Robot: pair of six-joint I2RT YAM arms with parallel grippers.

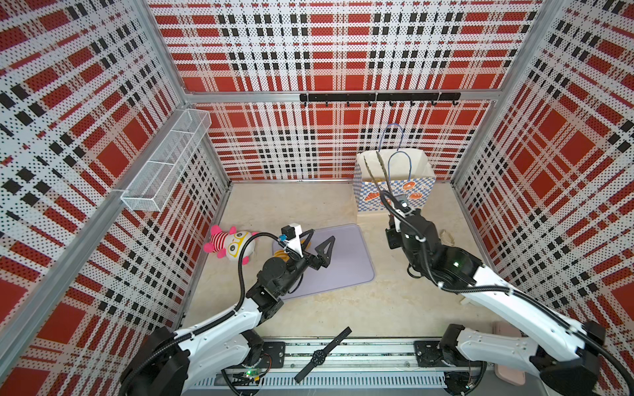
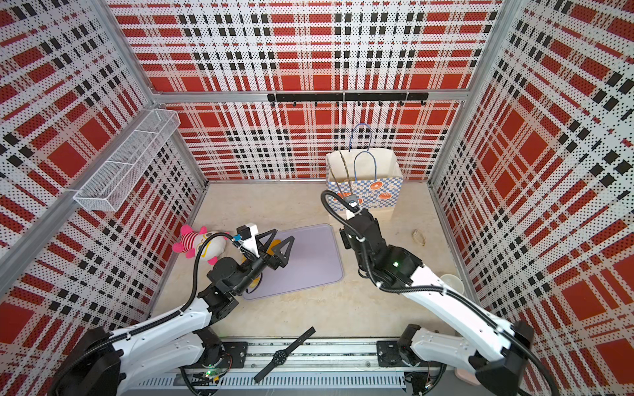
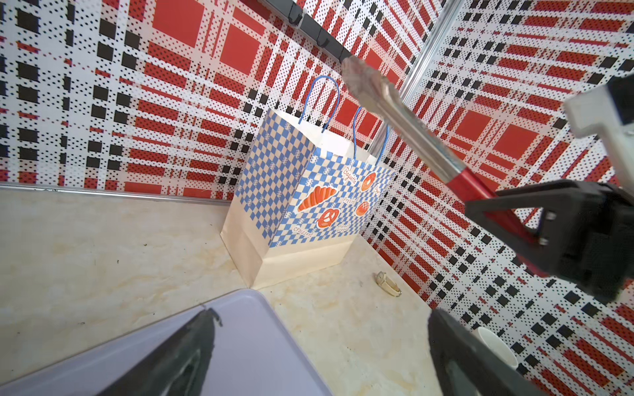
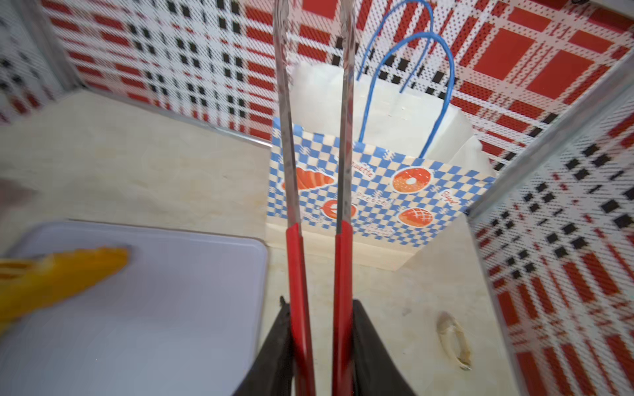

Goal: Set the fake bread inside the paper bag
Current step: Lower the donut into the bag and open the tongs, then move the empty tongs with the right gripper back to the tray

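Note:
The paper bag (image 1: 394, 193) (image 2: 377, 192) (image 3: 274, 178) (image 4: 377, 192) stands open at the back right. My right gripper (image 4: 319, 305) is shut on the red handles of metal tongs (image 1: 377, 168) (image 2: 344, 171) (image 3: 394, 113) (image 4: 284, 137). The tong arms reach up over the bag's mouth, and I see nothing between them. My left gripper (image 1: 314, 241) (image 2: 278, 241) (image 3: 322, 313) hangs open over the left part of the lavender tray (image 1: 350, 260) (image 2: 315, 260) (image 4: 171, 308). Yellow fake bread (image 1: 281, 253) (image 2: 274, 245) (image 4: 61, 274) lies on the tray under that gripper, mostly hidden in both top views.
A pink-striped plush doll (image 1: 233, 243) lies left of the tray. A beige wristwatch (image 2: 418, 237) (image 4: 453, 339) and a paper cup (image 2: 451, 283) sit on the right of the table. A black watch (image 1: 322, 355) lies on the front rail. A mesh shelf (image 1: 168, 161) hangs on the left wall.

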